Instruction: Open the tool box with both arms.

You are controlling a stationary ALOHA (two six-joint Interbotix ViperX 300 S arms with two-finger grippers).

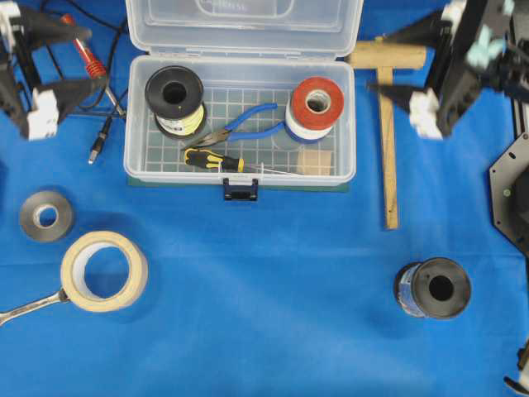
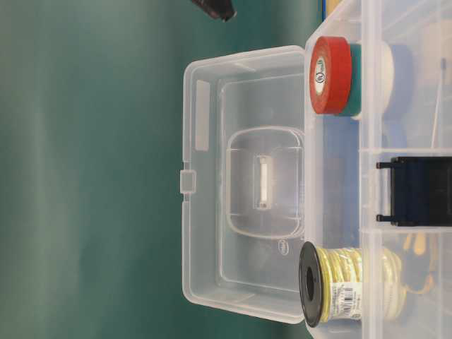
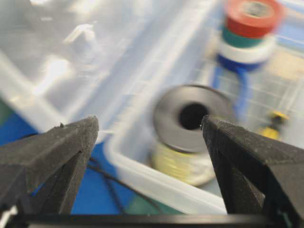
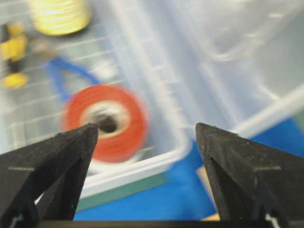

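Tool box [image 1: 240, 169]: lid already up, between both claws. Rigid, slick clear plastic, likely light. Best grip: lid rim. Left gripper [image 1: 89, 63] and right gripper [image 1: 380, 62] both spread, empty.

Overhead view: we look straight down on the blue table [image 1: 273, 281], tool box [image 1: 240, 91] at top centre. Table-level view sits close against the box front, turned sideways, facing into the raised lid [image 2: 244, 183]. Each wrist view peers forward between its own fingers, near and blurred. All four views share the box; both wrist views share the red tape roll [image 4: 105, 121].
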